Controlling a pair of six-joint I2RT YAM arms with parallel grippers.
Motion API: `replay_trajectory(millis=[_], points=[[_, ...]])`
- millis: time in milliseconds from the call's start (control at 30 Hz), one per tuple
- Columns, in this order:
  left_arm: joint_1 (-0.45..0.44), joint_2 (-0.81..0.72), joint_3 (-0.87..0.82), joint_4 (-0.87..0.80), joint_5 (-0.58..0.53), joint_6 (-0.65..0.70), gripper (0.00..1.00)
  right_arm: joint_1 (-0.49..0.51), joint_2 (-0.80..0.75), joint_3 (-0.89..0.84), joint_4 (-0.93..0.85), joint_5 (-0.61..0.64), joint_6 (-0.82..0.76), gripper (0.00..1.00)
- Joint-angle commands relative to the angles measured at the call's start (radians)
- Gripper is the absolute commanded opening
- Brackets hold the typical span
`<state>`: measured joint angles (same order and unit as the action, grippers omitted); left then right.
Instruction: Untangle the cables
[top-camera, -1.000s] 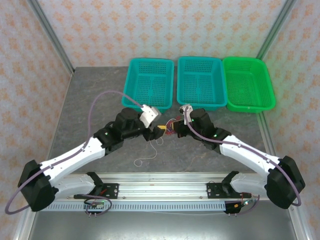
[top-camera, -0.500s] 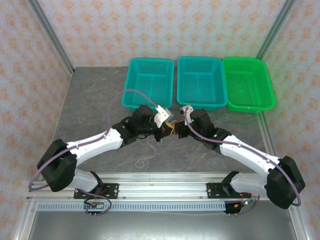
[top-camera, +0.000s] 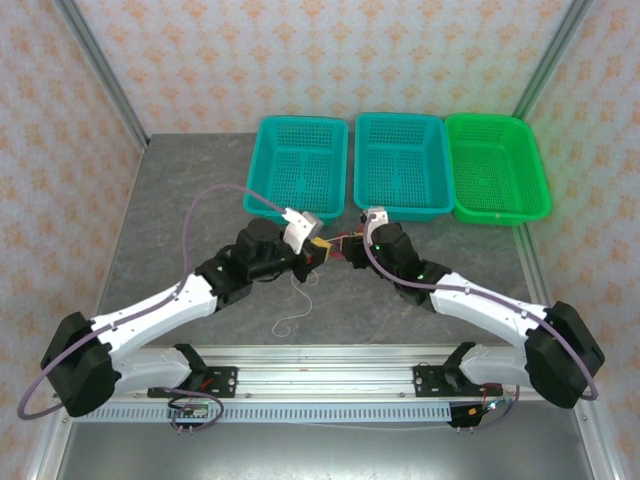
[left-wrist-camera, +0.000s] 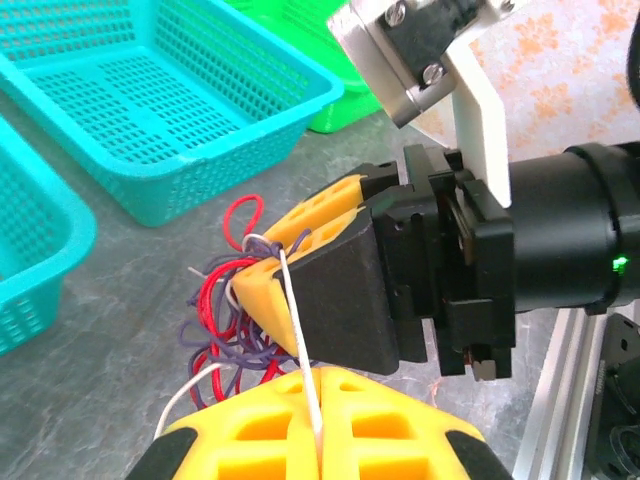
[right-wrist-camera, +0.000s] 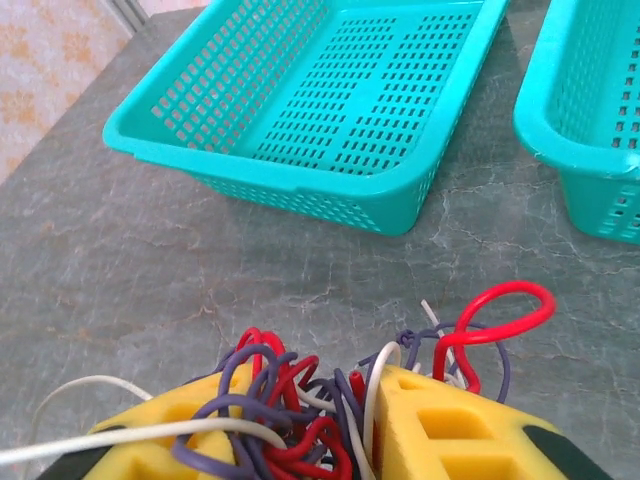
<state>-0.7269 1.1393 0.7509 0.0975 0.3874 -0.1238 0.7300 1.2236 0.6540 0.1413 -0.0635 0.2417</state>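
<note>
The grey marbled tabletop (top-camera: 190, 200) carries three empty mesh baskets in a row along its far side: a teal basket (top-camera: 300, 165) on the left, a second teal basket (top-camera: 402, 165) just beside it in the middle, and a green basket (top-camera: 497, 165) on the right. The left arm (top-camera: 160, 310) and the right arm (top-camera: 490, 310) reach in from the near corners and meet near the middle of the tabletop, just in front of the gap between the two teal baskets.

The left gripper (left-wrist-camera: 318, 385) and the right gripper (right-wrist-camera: 320, 400) stand tip to tip, very close together. The left one's yellow fingers (left-wrist-camera: 250, 440) are pressed together, pinching a white cable (left-wrist-camera: 295, 320) that runs taut from them up to the tip of the right gripper. The right one's fingers (right-wrist-camera: 440, 420) stand a little apart with the cables (right-wrist-camera: 290, 400), a tangle of red, purple and white strands, bunched in the gap; whether they clamp the bundle I cannot tell.

A red loop (right-wrist-camera: 495, 310) sticks out of the tangle above the tabletop, and a thin white strand (top-camera: 290, 318) trails on the tabletop toward the near edge
</note>
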Motion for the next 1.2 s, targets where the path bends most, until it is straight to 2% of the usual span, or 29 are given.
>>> replay_trajectory(millis=[0,233,500,567,667,767,800,900,1033,1167], points=[[0.002,-0.152,0.002,0.046,-0.06,-0.024,0.0,-0.091,0.081,-0.069,-0.169,0.291,0.119,0.28],[0.003,-0.242,-0.026,0.009,-0.149,-0.034,0.0,-0.127,0.154,-0.077,-0.157,0.234,0.156,0.28],[0.004,-0.253,-0.026,-0.024,-0.242,-0.058,0.0,-0.13,0.126,-0.114,-0.115,0.16,0.18,0.25],[0.003,-0.25,-0.006,-0.056,-0.279,-0.074,0.0,-0.13,0.095,-0.122,-0.092,0.104,0.171,0.32],[0.003,-0.253,0.053,-0.107,-0.34,-0.094,0.0,-0.13,0.021,-0.112,-0.099,0.038,0.183,0.74],[0.01,-0.236,0.159,-0.147,-0.389,-0.089,0.0,-0.129,-0.09,-0.103,-0.127,0.021,0.205,0.95],[0.017,-0.219,0.208,-0.167,-0.407,-0.082,0.0,-0.131,-0.137,-0.107,-0.127,0.027,0.215,0.99],[0.068,-0.142,0.374,-0.231,-0.431,-0.077,0.0,-0.132,-0.267,-0.124,-0.116,0.056,0.245,0.99],[0.16,-0.023,0.6,-0.243,-0.386,-0.055,0.0,-0.134,-0.407,-0.15,-0.101,0.091,0.283,0.99],[0.232,0.12,0.867,-0.27,-0.333,-0.001,0.0,-0.133,-0.482,-0.163,-0.116,0.1,0.298,0.99]])
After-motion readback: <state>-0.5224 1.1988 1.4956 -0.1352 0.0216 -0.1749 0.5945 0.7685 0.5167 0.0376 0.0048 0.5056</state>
